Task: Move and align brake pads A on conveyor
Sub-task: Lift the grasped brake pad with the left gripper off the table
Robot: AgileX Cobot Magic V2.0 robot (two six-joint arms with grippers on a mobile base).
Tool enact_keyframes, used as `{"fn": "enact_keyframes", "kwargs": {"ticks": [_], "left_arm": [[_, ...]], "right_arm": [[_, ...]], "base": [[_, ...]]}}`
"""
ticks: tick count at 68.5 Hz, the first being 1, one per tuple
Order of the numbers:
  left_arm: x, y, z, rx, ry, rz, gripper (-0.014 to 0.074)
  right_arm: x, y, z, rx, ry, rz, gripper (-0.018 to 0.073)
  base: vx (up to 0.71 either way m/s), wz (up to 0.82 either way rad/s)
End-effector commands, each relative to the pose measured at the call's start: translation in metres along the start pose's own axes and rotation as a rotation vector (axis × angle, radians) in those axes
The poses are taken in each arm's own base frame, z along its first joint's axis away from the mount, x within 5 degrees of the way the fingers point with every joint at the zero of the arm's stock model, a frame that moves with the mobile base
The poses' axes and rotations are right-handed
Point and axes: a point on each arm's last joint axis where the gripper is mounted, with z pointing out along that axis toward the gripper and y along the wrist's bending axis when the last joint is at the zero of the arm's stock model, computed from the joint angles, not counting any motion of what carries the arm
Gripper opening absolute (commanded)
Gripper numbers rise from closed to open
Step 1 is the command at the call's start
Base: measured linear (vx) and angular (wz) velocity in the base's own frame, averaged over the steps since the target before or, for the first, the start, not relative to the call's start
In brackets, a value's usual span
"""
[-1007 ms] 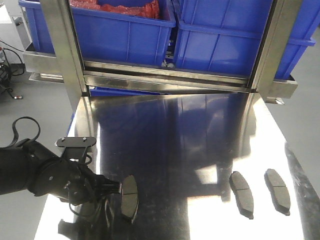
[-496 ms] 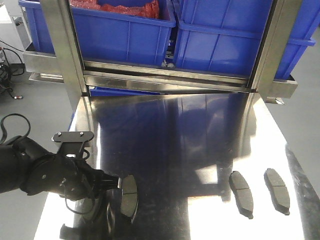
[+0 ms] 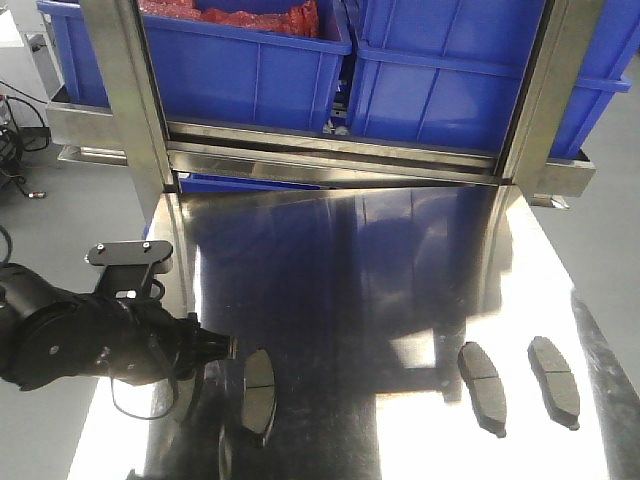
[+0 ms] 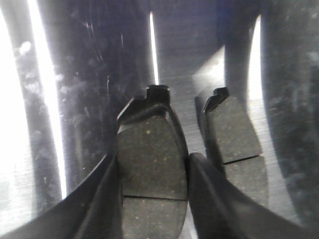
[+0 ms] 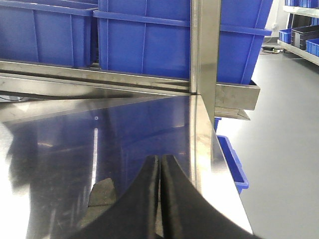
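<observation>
At the steel table's [image 3: 330, 260] front left corner, the left gripper [image 4: 153, 162] pinches one brake pad [image 4: 149, 144] between its fingers, while the right gripper [image 5: 160, 169] is closed on nothing. A second pad [image 3: 483, 388] and a third pad [image 3: 555, 382] lie flat near the table's right edge, so most of the moving and aligning looks undone.

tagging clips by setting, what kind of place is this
Likely a factory or parts workshop: brake pads lie on a stainless steel table, with blue plastic bins racked behind.
</observation>
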Motion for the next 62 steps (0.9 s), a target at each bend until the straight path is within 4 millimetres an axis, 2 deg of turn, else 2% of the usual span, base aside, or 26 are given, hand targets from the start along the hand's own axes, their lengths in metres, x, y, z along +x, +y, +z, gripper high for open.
{"fn": "enact_keyframes", "kwargs": {"ticks": [1, 10, 21, 41, 62], "left_arm": [[-0.012, -0.007, -0.019, 0.057, -0.105, 0.009, 0.0059], [-0.012, -0.007, -0.027, 0.059, -0.119, 0.014, 0.0059], [-0.013, -0.005, -0.047, 0.066, -0.169, 0.036, 0.0062], [-0.008, 0.006, -0.108, 0.063, -0.305, 0.087, 0.0062], [0.016, 0.028, -0.163, 0.051, -0.417, 0.095, 0.0062]], "right_arm": [[-0.001, 0.000, 0.000, 0.002, -0.066, -0.011, -0.0005], [-0.001, 0.000, 0.000, 0.002, -0.066, -0.011, -0.0005], [-0.001, 0.000, 0.000, 0.002, -0.066, -0.011, -0.0005], [-0.001, 0.000, 0.000, 0.002, -0.066, -0.011, -0.0005], [-0.001, 0.000, 0.000, 0.002, -0.066, -0.011, -0.0005]], "base": [[0.00, 0.00], [0.00, 0.00], [0.00, 0.00], [0.00, 0.00], [0.00, 0.00]]}}
